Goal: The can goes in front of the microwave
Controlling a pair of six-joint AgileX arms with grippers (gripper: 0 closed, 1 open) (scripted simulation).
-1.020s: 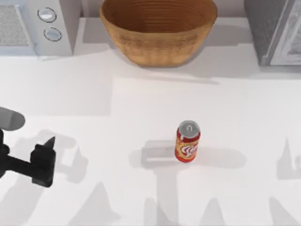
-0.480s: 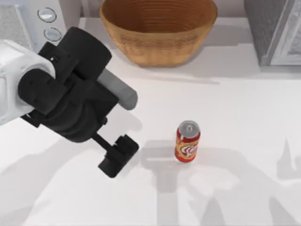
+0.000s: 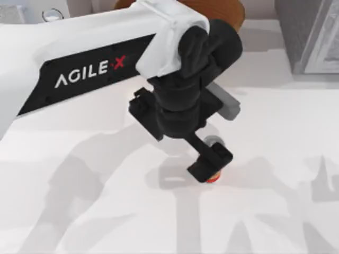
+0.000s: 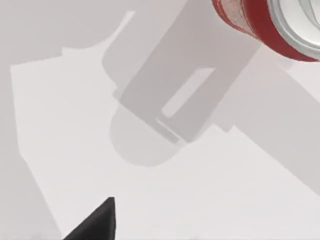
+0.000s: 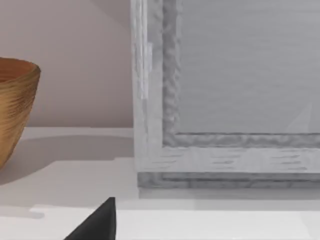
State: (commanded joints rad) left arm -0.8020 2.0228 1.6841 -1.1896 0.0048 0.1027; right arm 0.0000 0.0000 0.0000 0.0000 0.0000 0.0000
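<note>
The left gripper (image 3: 210, 165) hangs right over the can (image 3: 214, 178) — upright just right of table centre, at about five o'clock from the microwave (image 3: 50, 14). Whether its fingers are parted cannot be told. Likely light, rigid, thin-walled and slick — best clasped mid-body across its round sides. The right arm is parked facing the grey box (image 5: 225, 100).

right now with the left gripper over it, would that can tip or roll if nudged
The can stands upright and narrow on the table, so a sideways nudge would probably tip it. Its round wall would likely let it roll after. The smooth printed side may be slippery for the left gripper.
</note>
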